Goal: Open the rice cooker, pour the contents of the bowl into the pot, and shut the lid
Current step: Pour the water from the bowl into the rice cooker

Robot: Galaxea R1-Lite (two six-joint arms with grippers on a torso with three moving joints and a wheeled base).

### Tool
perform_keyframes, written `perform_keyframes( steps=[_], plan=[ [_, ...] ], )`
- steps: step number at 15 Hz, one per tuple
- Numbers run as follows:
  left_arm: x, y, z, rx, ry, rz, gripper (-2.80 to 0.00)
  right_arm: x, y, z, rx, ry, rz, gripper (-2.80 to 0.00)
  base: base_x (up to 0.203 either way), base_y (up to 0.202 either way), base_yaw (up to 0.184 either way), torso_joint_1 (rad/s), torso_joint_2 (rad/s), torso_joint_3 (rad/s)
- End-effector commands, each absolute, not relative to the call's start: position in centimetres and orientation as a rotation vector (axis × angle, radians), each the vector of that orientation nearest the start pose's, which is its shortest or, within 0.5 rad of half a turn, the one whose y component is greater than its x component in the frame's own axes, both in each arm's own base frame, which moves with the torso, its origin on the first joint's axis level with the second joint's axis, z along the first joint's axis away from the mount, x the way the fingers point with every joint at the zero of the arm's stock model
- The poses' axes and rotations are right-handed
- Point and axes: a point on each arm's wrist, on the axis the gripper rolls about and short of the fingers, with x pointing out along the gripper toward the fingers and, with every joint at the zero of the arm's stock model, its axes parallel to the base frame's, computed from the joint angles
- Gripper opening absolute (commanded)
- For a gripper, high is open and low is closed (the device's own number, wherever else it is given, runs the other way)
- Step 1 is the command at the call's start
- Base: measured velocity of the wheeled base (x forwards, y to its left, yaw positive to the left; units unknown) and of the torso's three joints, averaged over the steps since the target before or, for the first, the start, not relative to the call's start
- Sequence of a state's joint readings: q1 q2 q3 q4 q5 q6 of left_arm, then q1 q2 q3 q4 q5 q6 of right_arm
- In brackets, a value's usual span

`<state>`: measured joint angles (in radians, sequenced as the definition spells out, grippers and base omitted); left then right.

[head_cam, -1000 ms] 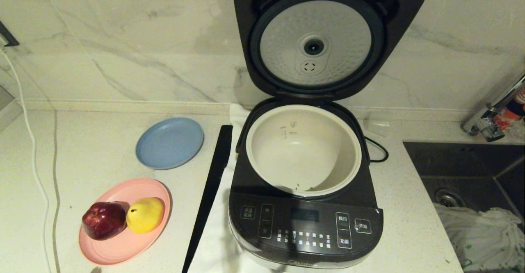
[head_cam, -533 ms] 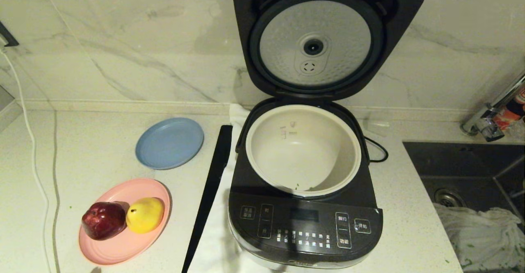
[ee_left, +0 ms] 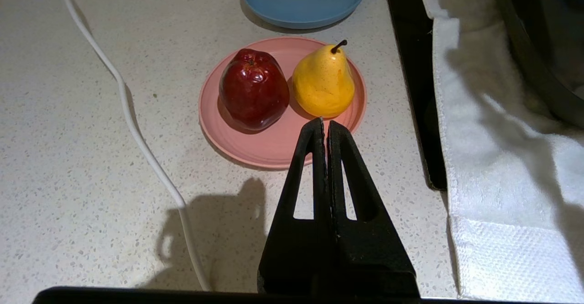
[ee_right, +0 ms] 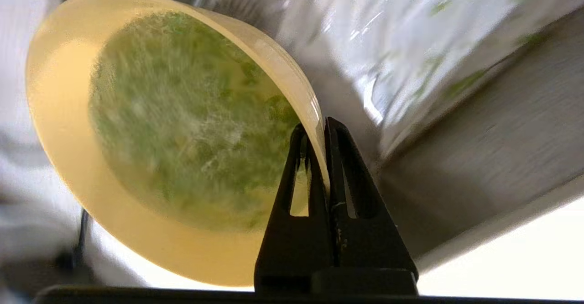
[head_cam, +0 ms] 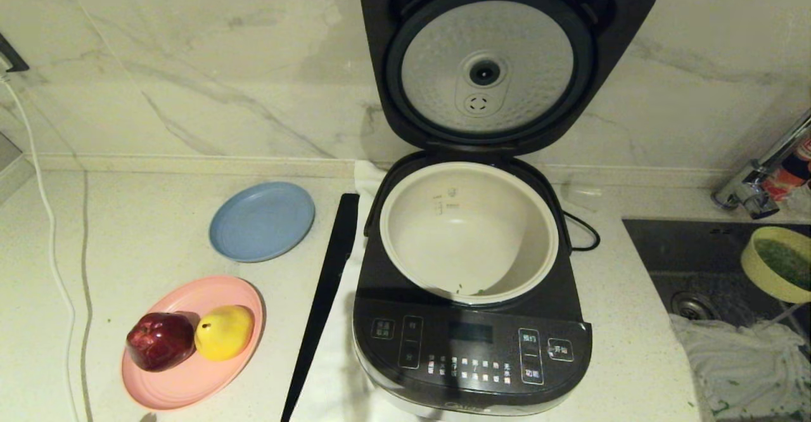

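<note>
Head view first: the rice cooker (head_cam: 472, 320) sits on a white towel (head_cam: 329, 384) near the front edge of the counter (head_cam: 146, 232), its lid (head_cam: 507, 61) swung fully upright against the marble wall so the dimpled silver disc faces me. My pot (head_cam: 469, 232) stands open inside it, cream-white, with only a few green bits (head_cam: 469, 291) by its near rim. Over the dark sink (head_cam: 703, 263) at the counter's right end, the bowl (head_cam: 757, 270) shows at the frame's right edge, tilted, full of green contents (head_cam: 785, 260). My right gripper (ee_right: 321, 128) is pinched tight on the bowl's rim, one finger inside and one outside; the right wrist view is smeared, so I think the pale crumpled mass behind the bowl is the cloth lying in the sink, but cannot be sure. My left gripper (ee_left: 325, 123) hangs with its fingers pressed together and nothing between them, above the counter's front left area, just short of the pink plate (ee_left: 273, 144) that carries a red apple (ee_left: 253, 89) and a yellow pear (ee_left: 324, 82). A blue plate (head_cam: 261, 220) lies behind that one, and a black strip (head_cam: 323, 301) runs beside the towel.
</note>
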<state>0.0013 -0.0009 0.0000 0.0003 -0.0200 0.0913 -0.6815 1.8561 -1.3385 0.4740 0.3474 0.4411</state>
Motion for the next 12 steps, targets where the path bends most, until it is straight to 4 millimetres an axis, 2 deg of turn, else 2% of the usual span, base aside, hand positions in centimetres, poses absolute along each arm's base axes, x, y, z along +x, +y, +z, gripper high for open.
perform_keyframes(
  steps=[1, 3, 8, 12],
  plan=[
    [-2.2, 0.0, 7.3, 0.092, 0.007, -0.019, -2.8, 25.0, -14.4, 21.7, 0.786, 0.767, -0.408, -2.8, 0.0, 0.0, 0.0, 0.0, 0.0, 0.0],
    [-2.2, 0.0, 7.3, 0.092, 0.007, -0.019, -2.8, 24.3, -10.3, 23.2, 0.718, 0.794, -0.33, -2.8, 0.0, 0.0, 0.0, 0.0, 0.0, 0.0],
    [-2.2, 0.0, 7.3, 0.092, 0.007, -0.019, -2.8, 22.2, -1.8, 26.1, 0.541, 0.868, -0.127, -2.8, 0.0, 0.0, 0.0, 0.0, 0.0, 0.0],
    [-2.2, 0.0, 7.3, 0.092, 0.006, -0.019, -2.8, 20.8, 2.7, 28.8, 0.44, 0.856, 0.005, -2.8, 0.0, 0.0, 0.0, 0.0, 0.0, 0.0]
  ],
)
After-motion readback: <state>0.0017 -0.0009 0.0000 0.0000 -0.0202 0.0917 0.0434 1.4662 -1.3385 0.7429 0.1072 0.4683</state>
